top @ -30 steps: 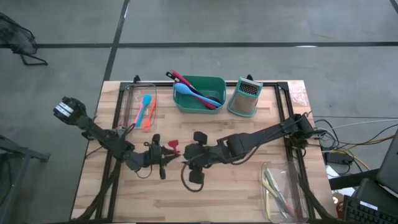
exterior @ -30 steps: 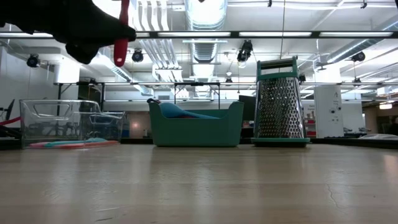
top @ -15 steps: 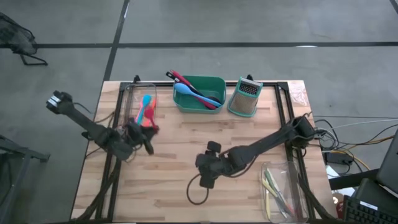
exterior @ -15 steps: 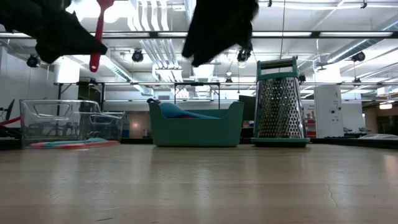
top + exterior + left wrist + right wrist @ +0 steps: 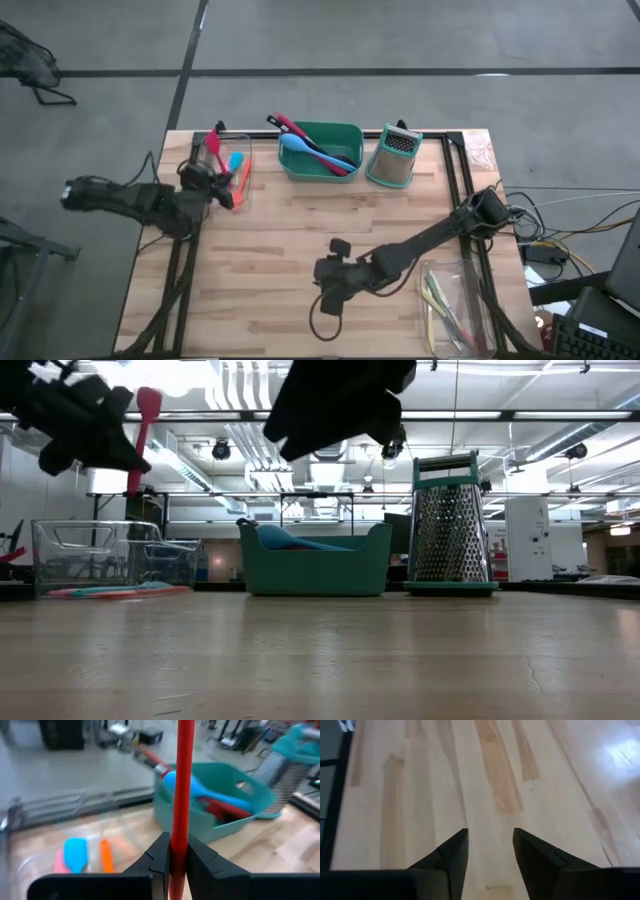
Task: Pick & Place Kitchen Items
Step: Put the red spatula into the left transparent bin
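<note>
High view: at the tabletop's (image 5: 300,240) left rear, the left gripper (image 5: 212,178) pinches a red spatula (image 5: 213,148) above the clear tray (image 5: 207,160) that holds blue, pink and orange utensils (image 5: 236,176). In the low view the red spatula stands nearly upright, blade end up, handle running down into the fingers (image 5: 161,857). Further right, the teal tub (image 5: 345,135) holds a blue spoon (image 5: 300,150) and red utensils lying diagonally, beside the grater (image 5: 393,157). The right gripper (image 5: 328,297) hovers over bare wood near the front, fingers spread, empty.
</note>
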